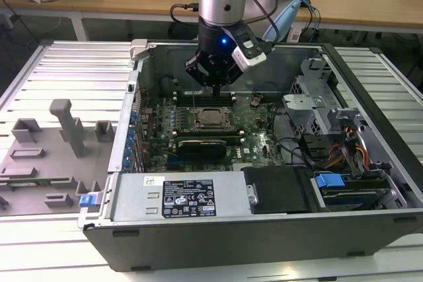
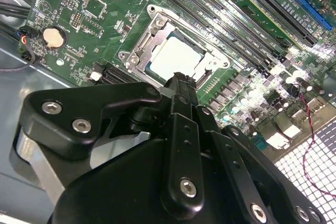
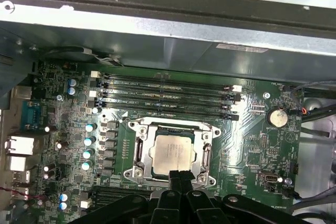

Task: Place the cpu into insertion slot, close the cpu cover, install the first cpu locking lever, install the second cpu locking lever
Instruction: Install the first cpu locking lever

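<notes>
The pincer hangs inside the open grey computer case, its black fingers pressed together and gripping nothing. In both wrist views its tips sit over one edge of the cpu cover, a square metal frame lying flat. Whether they touch it is unclear. The flat silver-grey square cpu sits in the insertion slot on the green motherboard, showing through the cover's window, beside the long black memory slots.
</notes>
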Available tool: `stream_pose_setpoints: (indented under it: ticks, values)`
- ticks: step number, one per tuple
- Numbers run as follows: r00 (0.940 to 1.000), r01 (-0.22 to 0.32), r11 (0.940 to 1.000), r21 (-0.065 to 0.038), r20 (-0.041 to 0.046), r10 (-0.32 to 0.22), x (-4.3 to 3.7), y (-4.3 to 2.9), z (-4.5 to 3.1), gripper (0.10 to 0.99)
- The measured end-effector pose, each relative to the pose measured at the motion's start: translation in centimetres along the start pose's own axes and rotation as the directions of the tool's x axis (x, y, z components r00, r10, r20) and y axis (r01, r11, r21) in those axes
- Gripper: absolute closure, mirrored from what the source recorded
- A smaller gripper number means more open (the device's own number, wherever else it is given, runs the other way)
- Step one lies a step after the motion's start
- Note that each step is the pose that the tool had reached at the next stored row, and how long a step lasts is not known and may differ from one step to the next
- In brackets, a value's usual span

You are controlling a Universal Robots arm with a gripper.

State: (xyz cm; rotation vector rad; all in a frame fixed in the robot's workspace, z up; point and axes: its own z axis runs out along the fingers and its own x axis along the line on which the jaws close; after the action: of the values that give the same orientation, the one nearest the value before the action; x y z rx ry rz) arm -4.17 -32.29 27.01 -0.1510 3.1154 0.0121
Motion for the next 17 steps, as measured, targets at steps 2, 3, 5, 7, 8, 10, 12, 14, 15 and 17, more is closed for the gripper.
stream_pose_setpoints:
  ticks: [2,3,5,7,8,10,12,14,15,17]
  values:
    - [1.0,0.0,1.0,-0.006,0.0024,0.0,0.01,-0.01,-0.04,0.98]
    - [1.0,0.0,0.9998,-0.019,0.0066,0.0,0.0,0.0,-0.06,0.98]
    - [0.9997,-0.001,0.9981,-0.061,0.0232,0.002,0.09,0.01,-0.06,0.98]
    - [0.9994,0.0,0.9955,-0.095,0.0352,0.004,0.34,0.03,-0.06,0.98]
    - [0.9993,0.0,0.9947,-0.103,0.0383,0.004,0.52,0.05,-0.07,0.98]
    - [0.9991,0.0,0.9937,-0.112,0.0425,0.005,1.03,0.1,-0.07,0.98]
    - [0.999,0.0,0.9933,-0.115,0.045,0.005,1.77,0.17,-0.07,0.98]
    - [0.9989,0.0,0.9927,-0.121,0.0471,0.005,2.65,0.26,-0.07,0.98]
    - [0.9988,0.001,0.9925,-0.122,0.0477,0.005,2.96,0.29,-0.06,0.98]
    - [0.9987,0.001,0.9918,-0.128,0.0497,0.006,3.91,0.38,-0.05,0.98]
